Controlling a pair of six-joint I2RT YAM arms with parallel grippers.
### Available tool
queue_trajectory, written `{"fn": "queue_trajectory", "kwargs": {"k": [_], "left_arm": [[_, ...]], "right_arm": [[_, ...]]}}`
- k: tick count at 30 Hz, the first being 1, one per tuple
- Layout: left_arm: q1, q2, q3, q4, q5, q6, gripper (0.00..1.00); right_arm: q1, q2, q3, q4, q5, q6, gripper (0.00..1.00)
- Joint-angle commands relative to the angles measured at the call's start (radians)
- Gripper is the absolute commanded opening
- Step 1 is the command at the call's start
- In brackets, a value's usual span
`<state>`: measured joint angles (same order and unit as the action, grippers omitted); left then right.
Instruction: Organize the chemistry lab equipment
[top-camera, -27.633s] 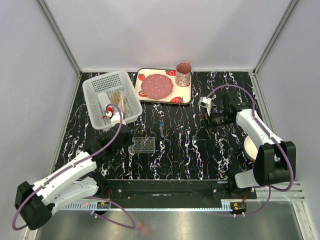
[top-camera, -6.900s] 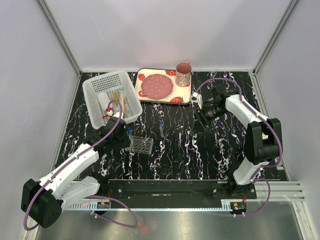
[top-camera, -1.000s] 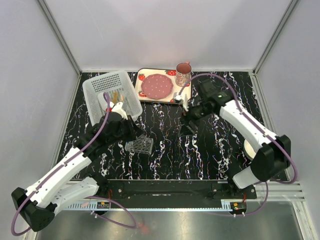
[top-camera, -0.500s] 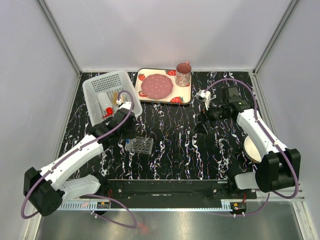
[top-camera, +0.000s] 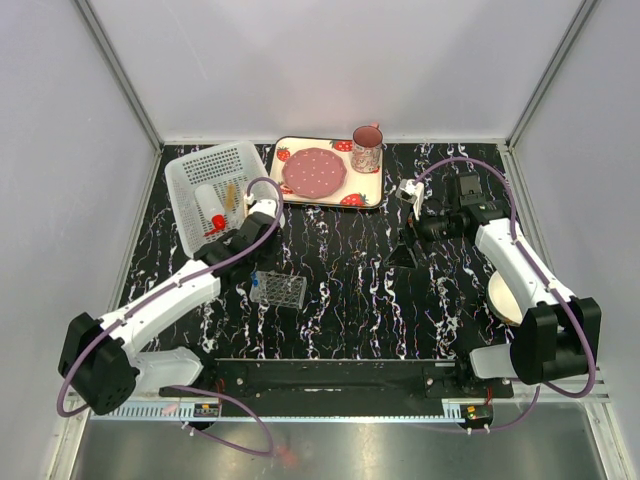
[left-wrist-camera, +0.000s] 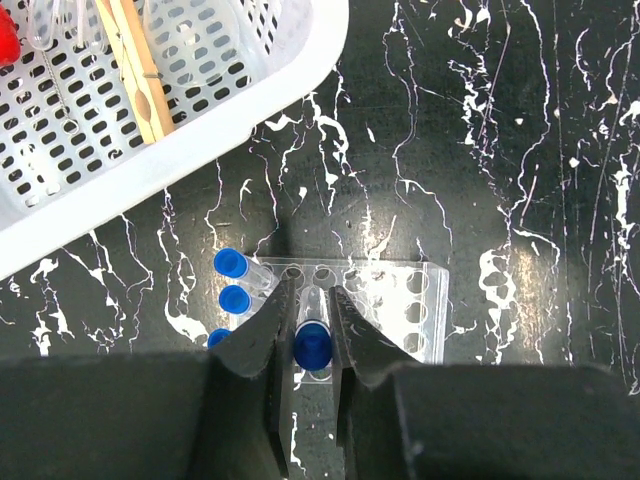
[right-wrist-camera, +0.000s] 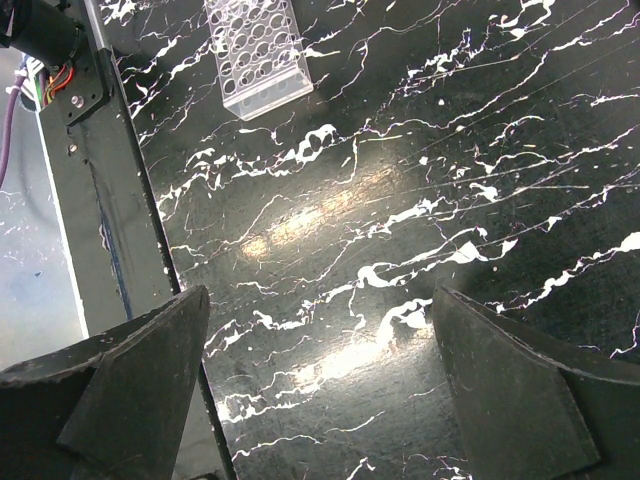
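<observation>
My left jaws grip blue-tipped tube (left-wrist-camera: 312, 343), near upright, cap up, over rack (left-wrist-camera: 402, 298) | my right jaws spread wide, empty

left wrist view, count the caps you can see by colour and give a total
blue caps: 4 (three at the rack's left end, one on the tube held by the left gripper)
red caps: 1 (at the picture's top left edge)
total: 5
</observation>
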<state>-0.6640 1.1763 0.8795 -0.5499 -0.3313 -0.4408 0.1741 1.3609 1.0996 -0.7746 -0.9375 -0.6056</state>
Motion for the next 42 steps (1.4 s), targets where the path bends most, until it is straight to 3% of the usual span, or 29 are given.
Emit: {"fn": "queue_trajectory", "kwargs": {"k": [1,33,42], "left_arm": [[-0.003,0.019,-0.011,0.076,-0.049,0.014,0.09],[-0.002,0.089,-0.062,0.113,-0.068,0.02,0.11],[-0.002,0.097,-0.071,0.114,-0.077,0.016,0.2]], "right_arm": [[-0.01,-0.005,-0.006,0.017,-0.041,-0.026,0.97],[-0.027,0.017,0.0,-0.017,-0.07,-0.06,0.98],[-0.027,0.018,0.002,-0.023,-0.075,-0.065,0.98]]}}
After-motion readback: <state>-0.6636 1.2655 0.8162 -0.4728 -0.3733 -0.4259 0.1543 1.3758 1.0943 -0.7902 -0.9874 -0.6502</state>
